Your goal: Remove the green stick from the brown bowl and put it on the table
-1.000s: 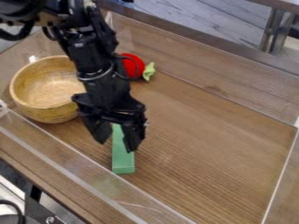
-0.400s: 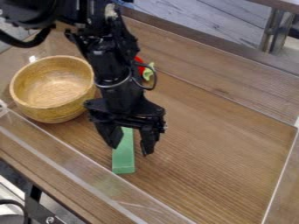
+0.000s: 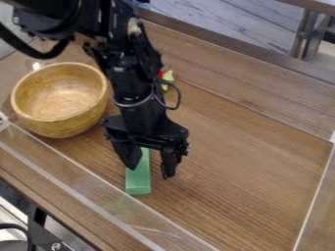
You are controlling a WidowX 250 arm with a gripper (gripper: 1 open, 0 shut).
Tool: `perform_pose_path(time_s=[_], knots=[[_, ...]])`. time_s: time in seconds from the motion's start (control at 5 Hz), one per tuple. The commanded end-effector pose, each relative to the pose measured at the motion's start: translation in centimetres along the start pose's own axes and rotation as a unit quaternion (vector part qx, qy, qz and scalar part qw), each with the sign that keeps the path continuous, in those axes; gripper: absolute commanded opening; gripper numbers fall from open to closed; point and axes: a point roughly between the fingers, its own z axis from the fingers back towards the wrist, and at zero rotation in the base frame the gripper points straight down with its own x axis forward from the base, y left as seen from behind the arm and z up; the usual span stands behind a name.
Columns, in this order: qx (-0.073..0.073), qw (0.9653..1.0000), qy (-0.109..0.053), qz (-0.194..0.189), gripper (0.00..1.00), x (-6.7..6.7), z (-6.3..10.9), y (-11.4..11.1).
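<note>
A wood-grain table (image 3: pixel 249 147), edged by clear plastic walls, fills the frame. A black robot arm reaches down from the upper left to the centre, its hand (image 3: pixel 145 162) pointing straight down with jaws spread wide and clamped on nothing. At left sits the brown bowl (image 3: pixel 55 98), empty as far as its visible interior shows. A red round toy (image 3: pixel 163 76) peeks out behind the arm, mostly hidden. The green stick (image 3: pixel 139 177) lies flat on the table just below centre, well apart from the bowl, its upper end between and behind the open fingers; whether the fingers touch it cannot be told.

By the look of things the stick is already out of the bowl and down on the table, so the job appears all but done, with only the hand left to clear away. The risk now lies in that exit: a fingertip dragging sideways could catch the stick's end and skid it toward the near plastic wall, or tip it on edge. A lift that swings wide to the left could also knock the bowl.

No brand, label or legible writing shows anywhere in the frame.
</note>
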Motion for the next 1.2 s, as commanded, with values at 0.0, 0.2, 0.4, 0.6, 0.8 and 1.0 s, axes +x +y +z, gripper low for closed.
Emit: perform_pose_path(time_s=[0.0, 0.2, 0.4, 0.6, 0.8, 1.0], knots=[[0.006, 0.9998, -0.017, 0.004, 1.0, 0.7, 0.2, 0.9], [0.012, 0.9995, -0.021, 0.02, 1.0, 0.8, 0.2, 1.8], [0.015, 0.9988, -0.022, 0.04, 1.0, 0.1, -0.2, 1.3], [0.018, 0.9984, -0.022, 0.05, 1.0, -0.5, -0.6, 0.6], [0.015, 0.9998, -0.011, 0.001, 1.0, -0.5, -0.8, 1.1], [0.009, 0.999, -0.001, -0.044, 1.0, -0.5, -0.9, 1.6]])
